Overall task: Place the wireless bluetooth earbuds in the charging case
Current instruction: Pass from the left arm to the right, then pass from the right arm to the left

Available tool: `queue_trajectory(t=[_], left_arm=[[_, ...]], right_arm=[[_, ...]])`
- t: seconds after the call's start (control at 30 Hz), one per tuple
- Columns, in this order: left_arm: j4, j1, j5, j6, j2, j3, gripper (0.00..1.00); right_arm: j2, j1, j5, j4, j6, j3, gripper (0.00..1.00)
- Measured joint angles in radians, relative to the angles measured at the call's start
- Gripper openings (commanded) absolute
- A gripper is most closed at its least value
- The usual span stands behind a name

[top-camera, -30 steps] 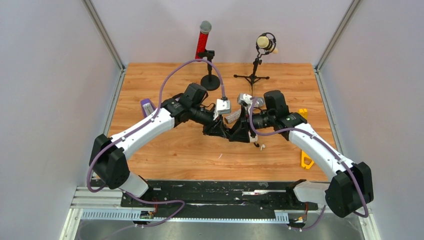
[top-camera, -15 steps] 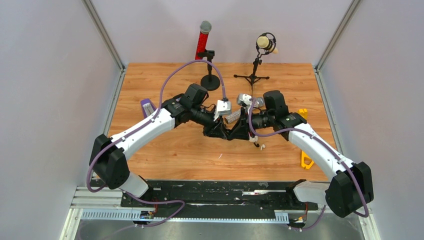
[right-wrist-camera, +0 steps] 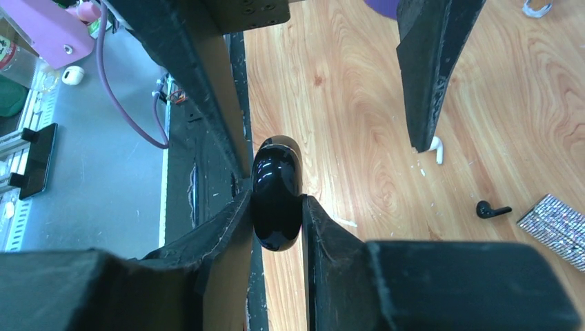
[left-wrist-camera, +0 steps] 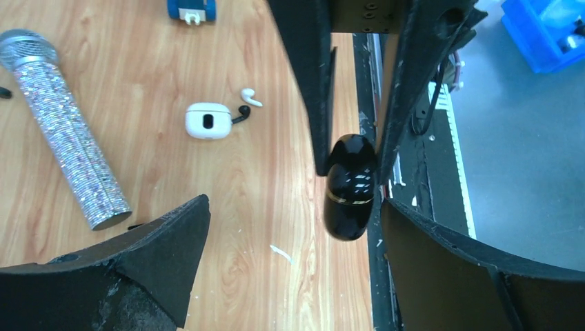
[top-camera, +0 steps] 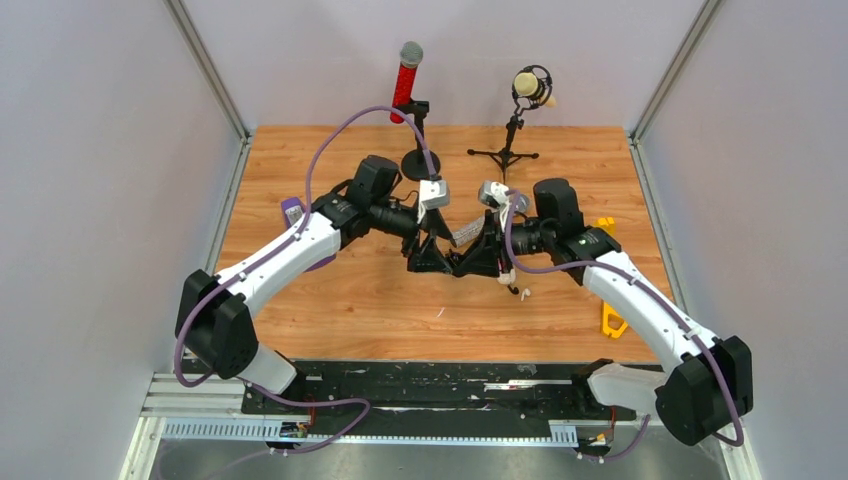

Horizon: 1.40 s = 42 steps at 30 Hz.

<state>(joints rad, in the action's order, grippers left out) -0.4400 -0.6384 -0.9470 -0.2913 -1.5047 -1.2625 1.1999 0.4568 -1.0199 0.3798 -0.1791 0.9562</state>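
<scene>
A glossy black charging case (right-wrist-camera: 276,193) with a thin gold seam hangs above the table, lid closed. My right gripper (right-wrist-camera: 276,207) is shut on it, a finger pressing each side. My left gripper (left-wrist-camera: 296,269) is open, its wide-spread fingers on either side of the case (left-wrist-camera: 350,186) without touching it. Both grippers meet mid-table in the top view, left (top-camera: 432,258) and right (top-camera: 478,262). On the wood lie a white earbud (left-wrist-camera: 252,97) and a black earbud (left-wrist-camera: 241,112) beside a closed white case (left-wrist-camera: 207,121). The right wrist view shows another white earbud (right-wrist-camera: 437,148) and black earbud (right-wrist-camera: 491,209).
A glittery silver microphone (left-wrist-camera: 65,131) lies on the table near the white case. A red microphone on a stand (top-camera: 408,75) and a cream one on a tripod (top-camera: 530,88) stand at the back. A purple object (top-camera: 292,212) sits left, a yellow one (top-camera: 610,320) right.
My left gripper has opened and let go of the black case, and the left arm has drawn back a little. The right gripper has closed on the case and holds it alone.
</scene>
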Motion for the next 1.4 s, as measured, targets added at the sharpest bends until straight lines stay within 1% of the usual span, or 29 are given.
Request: queue_trajectory(t=[0.13,0.27,0.4,0.43,0.5,0.53,0.6,0.63,0.7,0.8,0.87,0.9,1.13,1.3,1.4], left_arm=[[0.068,0.037,-0.048,0.066,0.009,0.026,1.0],[0.107,0.036,-0.095,0.111,0.009,0.043,1.0],[0.132,0.036,-0.133,0.137,0.009,0.045,0.92],[0.134,0.036,-0.138,0.14,0.009,0.045,0.87],[0.138,0.036,-0.153,0.147,0.009,0.045,0.82],[0.139,0.036,-0.159,0.149,0.009,0.045,0.81],[0.138,0.036,-0.165,0.149,0.009,0.045,0.83],[0.139,0.036,-0.168,0.148,0.009,0.045,0.88],[0.138,0.036,-0.174,0.147,0.009,0.047,0.94],[0.137,0.036,-0.179,0.147,0.009,0.053,0.94],[0.137,0.036,-0.18,0.147,0.009,0.056,0.86],[0.137,0.036,-0.182,0.147,0.009,0.056,0.8],[0.138,0.036,-0.192,0.155,0.009,0.056,0.6],[0.138,0.039,-0.186,0.156,0.009,0.057,0.56],[0.138,0.039,-0.185,0.157,0.009,0.058,0.48]], right_arm=[[-0.006,0.0,0.014,-0.08,0.078,0.0,0.0],[-0.004,-0.001,0.034,-0.162,0.151,0.0,0.01],[0.032,-0.001,0.04,-0.217,0.193,0.006,0.01],[0.043,-0.001,0.04,-0.223,0.198,0.008,0.01],[0.066,-0.001,0.04,-0.229,0.208,0.009,0.02],[0.076,-0.001,0.041,-0.229,0.212,0.009,0.02],[0.082,-0.002,0.042,-0.229,0.215,0.009,0.01],[0.081,-0.002,0.042,-0.229,0.215,0.009,0.01],[0.074,-0.002,0.046,-0.232,0.215,0.009,0.01],[0.056,-0.002,0.051,-0.24,0.215,0.009,0.02],[0.042,-0.002,0.051,-0.247,0.215,0.009,0.02],[0.037,-0.002,0.052,-0.251,0.215,0.009,0.02],[0.042,-0.006,0.044,-0.267,0.216,0.011,0.02],[0.047,-0.006,0.029,-0.273,0.216,0.012,0.02],[0.047,-0.006,0.022,-0.273,0.217,0.012,0.02]])
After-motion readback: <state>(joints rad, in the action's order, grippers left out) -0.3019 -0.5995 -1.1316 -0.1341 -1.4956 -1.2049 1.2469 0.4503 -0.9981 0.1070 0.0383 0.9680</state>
